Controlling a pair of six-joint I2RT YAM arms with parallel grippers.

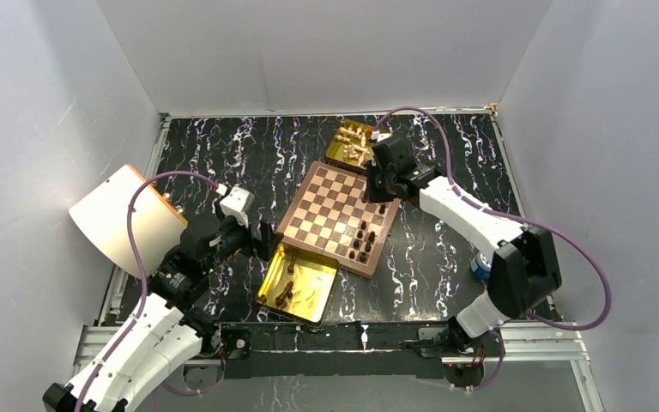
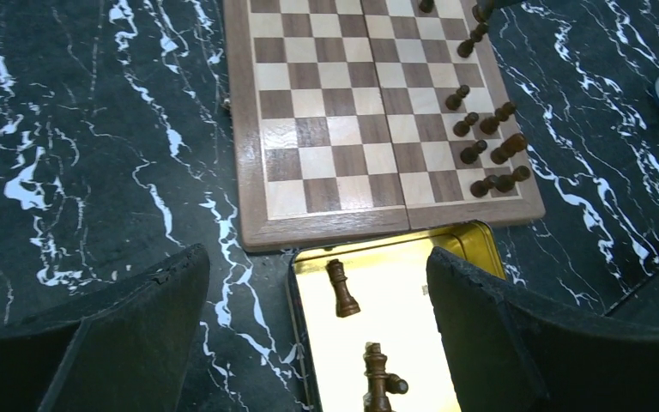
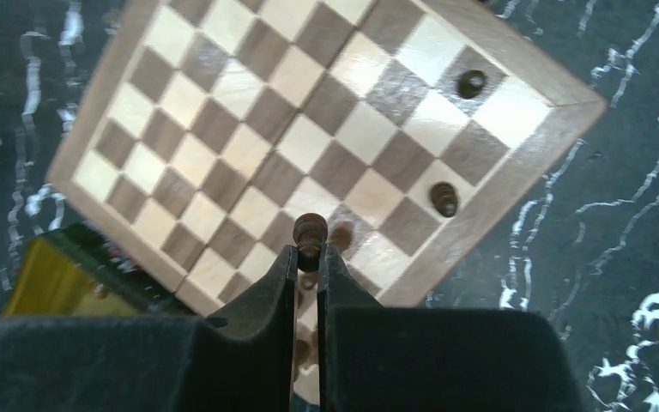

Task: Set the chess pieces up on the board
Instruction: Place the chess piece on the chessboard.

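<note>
Two gold trays are set beside the board (image 1: 330, 210) on the black marbled table (image 1: 197, 154). The near tray (image 1: 319, 290) is laid just beside the board's near edge, and a few dark chess pieces (image 2: 341, 289) are seen lying in it, one of them on its side. The far tray (image 1: 333, 154) is placed at the board's far corner, and cream pieces (image 1: 356, 142) are gathered in it.

About ten dark chessmen (image 2: 489, 146) are stood upright on the board, grouped along its right-hand side, mostly toward the near corner.

The right gripper (image 3: 307, 257) is positioned over the board's right edge, and its fingers (image 3: 266, 300) are pressed together on a single dark piece (image 3: 311, 230), which is held by its rounded head with the base showing below the tips. Whether this piece is touching the square below cannot be told. Two more dark men (image 3: 444, 197) are seen on nearby squares, apart from it.

The left gripper (image 2: 317, 335) is held above the board-side end of the near tray, with its fingers (image 2: 129, 343) spread wide and nothing between them.

A blue and white container (image 1: 480, 266) is stood on the table to the right of the board.
</note>
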